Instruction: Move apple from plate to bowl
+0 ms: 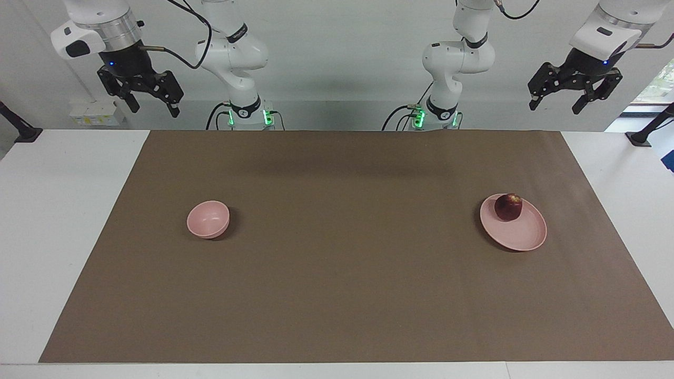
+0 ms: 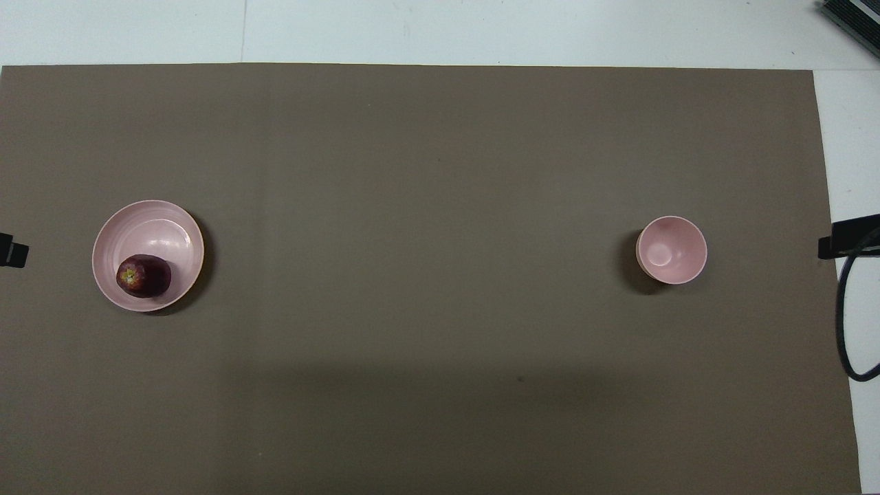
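The dark red apple (image 1: 508, 207) lies on the pale pink plate (image 1: 521, 237), on the part of it nearest the robots, toward the left arm's end of the table. It also shows in the overhead view, apple (image 2: 143, 276) on plate (image 2: 151, 223). The small deep pink bowl (image 1: 208, 219) (image 2: 672, 249) stands empty toward the right arm's end. My left gripper (image 1: 555, 107) hangs open and empty, high at the left arm's end of the table. My right gripper (image 1: 154, 109) hangs open and empty, high at the other end. Both arms wait.
A brown mat (image 1: 337, 284) covers most of the white table (image 1: 63, 210). A black cable (image 2: 844, 330) loops over the table's edge at the right arm's end. A dark object (image 2: 852, 17) lies at the corner farthest from the robots.
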`<state>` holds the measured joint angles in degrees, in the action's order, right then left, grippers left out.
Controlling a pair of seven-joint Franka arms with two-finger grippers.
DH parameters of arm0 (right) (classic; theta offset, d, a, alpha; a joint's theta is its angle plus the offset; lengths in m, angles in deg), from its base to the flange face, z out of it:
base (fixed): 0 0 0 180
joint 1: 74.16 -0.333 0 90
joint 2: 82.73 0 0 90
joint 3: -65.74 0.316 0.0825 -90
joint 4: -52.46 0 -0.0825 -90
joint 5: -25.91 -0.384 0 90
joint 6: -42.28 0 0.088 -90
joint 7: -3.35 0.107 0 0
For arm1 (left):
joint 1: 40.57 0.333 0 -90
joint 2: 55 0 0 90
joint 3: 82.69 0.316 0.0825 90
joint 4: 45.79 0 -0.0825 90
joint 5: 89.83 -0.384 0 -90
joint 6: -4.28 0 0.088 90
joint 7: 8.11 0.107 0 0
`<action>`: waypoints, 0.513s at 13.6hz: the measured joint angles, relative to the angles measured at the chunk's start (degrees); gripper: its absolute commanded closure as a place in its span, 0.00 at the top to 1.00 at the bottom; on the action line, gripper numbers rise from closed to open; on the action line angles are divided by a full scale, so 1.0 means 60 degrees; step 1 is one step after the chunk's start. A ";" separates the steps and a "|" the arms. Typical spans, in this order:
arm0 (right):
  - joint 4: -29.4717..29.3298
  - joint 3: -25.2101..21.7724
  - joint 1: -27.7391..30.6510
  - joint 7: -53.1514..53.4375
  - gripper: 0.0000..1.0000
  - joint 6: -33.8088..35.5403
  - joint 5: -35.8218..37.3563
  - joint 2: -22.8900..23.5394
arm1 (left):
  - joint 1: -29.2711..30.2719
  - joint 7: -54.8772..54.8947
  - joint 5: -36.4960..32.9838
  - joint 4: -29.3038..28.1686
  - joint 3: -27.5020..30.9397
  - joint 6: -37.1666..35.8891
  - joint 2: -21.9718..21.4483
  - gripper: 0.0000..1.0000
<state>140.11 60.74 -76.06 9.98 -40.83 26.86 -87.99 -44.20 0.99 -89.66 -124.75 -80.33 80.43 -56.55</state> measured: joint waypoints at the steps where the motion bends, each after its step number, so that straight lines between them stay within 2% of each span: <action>1: -0.0005 0.0001 0.0000 0.0000 1.00 0.0000 0.0000 0.0000 | 0.0000 0.0000 -0.0003 0.0000 0.0004 -0.0005 -0.0006 1.00; 7: -0.0015 0.0004 0.0000 0.0000 1.00 0.0000 0.0000 0.0000 | 0.0041 -0.0001 -0.0042 0.0000 0.0076 -0.0013 -0.0016 1.00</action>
<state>140.02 60.76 -76.06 9.98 -40.83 26.86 -87.99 -43.96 0.99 -89.91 -124.75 -79.87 80.35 -56.64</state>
